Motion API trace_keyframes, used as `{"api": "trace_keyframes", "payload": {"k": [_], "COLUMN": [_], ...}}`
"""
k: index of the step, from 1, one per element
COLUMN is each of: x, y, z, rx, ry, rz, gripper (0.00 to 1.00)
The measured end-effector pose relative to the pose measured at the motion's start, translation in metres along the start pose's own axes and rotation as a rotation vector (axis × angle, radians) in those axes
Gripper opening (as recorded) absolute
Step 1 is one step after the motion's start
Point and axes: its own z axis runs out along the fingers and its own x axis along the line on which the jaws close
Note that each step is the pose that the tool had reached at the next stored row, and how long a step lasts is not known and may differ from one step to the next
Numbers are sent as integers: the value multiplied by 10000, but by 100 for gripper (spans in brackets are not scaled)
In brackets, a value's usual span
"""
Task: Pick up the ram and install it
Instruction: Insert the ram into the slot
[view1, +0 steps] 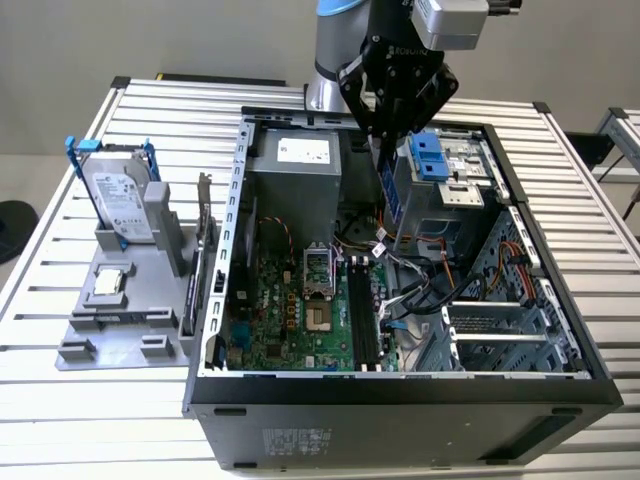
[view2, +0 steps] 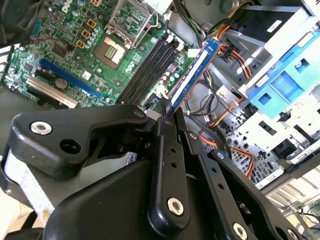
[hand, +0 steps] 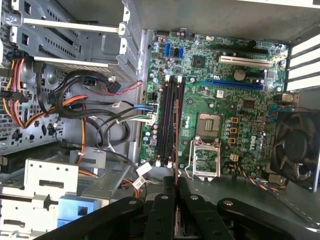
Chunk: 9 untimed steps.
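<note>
On the exterior view's left, a grey stand (view1: 120, 310) on the slatted table (view1: 60, 250) holds a hard drive (view1: 118, 200) upright in its blue-handled bracket and a small square chip (view1: 108, 283) lying flat. To the right of it lies the open computer case (view1: 400, 400), its green board (view1: 300, 310) facing up, with empty black memory slots (view1: 362, 315) beside the open chip socket (view1: 317, 268). Above the case's far side the gripper (view1: 388, 135) is clamped on the ram (view1: 392, 190), which hangs on edge, high over the slots and not touching them. In the second wrist view the ram (view2: 192, 75) juts out from the closed fingers (view2: 167, 150)
</note>
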Motion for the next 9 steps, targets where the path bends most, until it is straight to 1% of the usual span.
{"api": "trace_keyframes", "payload": {"k": [9], "x": [8], "y": [0], "z": [31], "rx": [1], "ry": [0], "rz": [0], "gripper": [0]}}
